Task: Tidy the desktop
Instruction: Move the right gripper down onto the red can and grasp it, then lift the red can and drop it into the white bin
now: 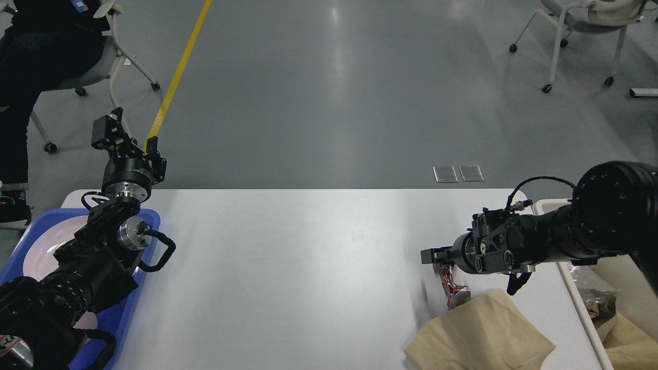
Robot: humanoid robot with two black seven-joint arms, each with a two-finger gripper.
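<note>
- Your right gripper [431,255] hangs low over the desktop [288,267], near its right end, reaching leftward from the right edge of the view.
- You cannot tell how its fingers stand; they show as a dark sliver seen nearly edge-on.
- Just below and slightly right of that gripper lies a crushed red can [451,285], lengthwise on the white surface; the can's upper end is hidden under the gripper, so contact cannot be judged.
- Directly beyond the can's lower end, further toward you from the gripper, a crumpled tan paper [480,334] lies flat on the desktop, touching the can's silver end.
- To the right of your right gripper, past the wrist, a beige bin [617,267] stands beside the desktop's right edge, with foil and tan paper scraps inside.
- Your left gripper [115,136] is raised at the far left corner of the desktop, its fingers spread apart and holding nothing.
- Below that gripper, toward you, a blue tray [146,221] sits at the desktop's left end, with a white plate [46,246] inside it, partly covered by your left arm.
</note>
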